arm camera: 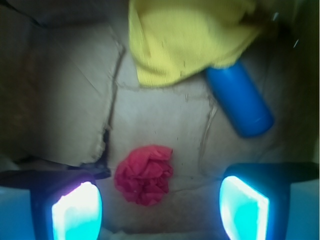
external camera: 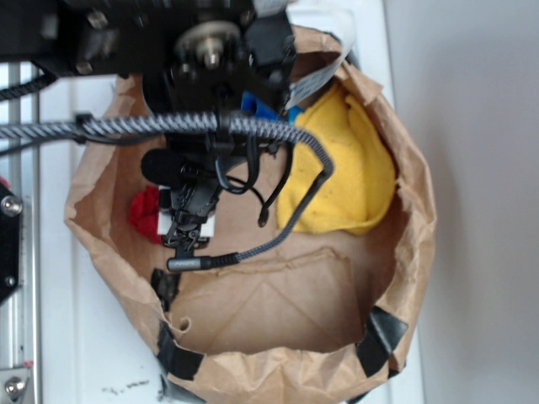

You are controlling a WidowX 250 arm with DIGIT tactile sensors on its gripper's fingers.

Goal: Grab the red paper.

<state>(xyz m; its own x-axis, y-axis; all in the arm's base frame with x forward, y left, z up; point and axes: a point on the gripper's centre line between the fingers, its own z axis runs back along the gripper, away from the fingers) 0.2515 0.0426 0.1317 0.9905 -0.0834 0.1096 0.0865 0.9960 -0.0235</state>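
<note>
Reaching straight down into brown paper bag (external camera: 396,252) from above, arm's black body covering the bag's far-left part. Gripper (arm camera: 160,207) spread wide, empty, glowing cyan pads (arm camera: 77,212) at left and right. Red paper (arm camera: 144,173) crumpled on bag floor, between the pads, nearer the left one, not touched. Yellow cloth (arm camera: 185,35) bunched at far side; blue cylinder (arm camera: 240,100) lying tilted just beside it, to the right. Braided cable (external camera: 278,135) looped across the opening.
</note>
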